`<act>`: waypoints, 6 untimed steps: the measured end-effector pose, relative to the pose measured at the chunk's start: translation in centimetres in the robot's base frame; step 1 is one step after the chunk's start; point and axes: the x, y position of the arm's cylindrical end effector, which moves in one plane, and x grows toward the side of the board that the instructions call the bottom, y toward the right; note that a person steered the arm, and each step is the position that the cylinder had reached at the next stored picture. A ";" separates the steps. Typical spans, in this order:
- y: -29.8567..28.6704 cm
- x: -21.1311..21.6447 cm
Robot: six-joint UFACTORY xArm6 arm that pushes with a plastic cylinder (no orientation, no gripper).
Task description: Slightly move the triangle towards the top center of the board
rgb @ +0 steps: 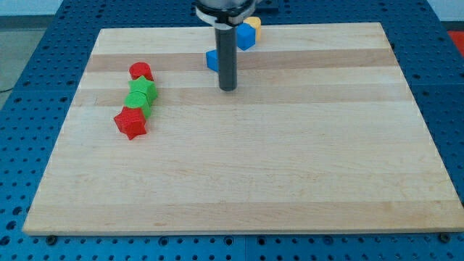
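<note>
Wooden surface sits on a blue perforated bench. No hand on this rig, so no jaws to report: just a dark rod hanging straight down from the view's top, my tip on the wood. Going from the left: red block, green block, red star in a tight column. Blue triangle, half hidden, touches the rod's left side. Blue cube and yellow block near the top edge. Loads of bare wood rightward and below.

A robotics laboratory bench is shown: a pale wooden board is laid on a blue perforated metal table studded with mounting holes, and small coloured blocks are scattered beneath a dark rod.
</note>
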 end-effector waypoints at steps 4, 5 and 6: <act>-1.0 -4.5; -1.0 -4.6; -0.3 -5.5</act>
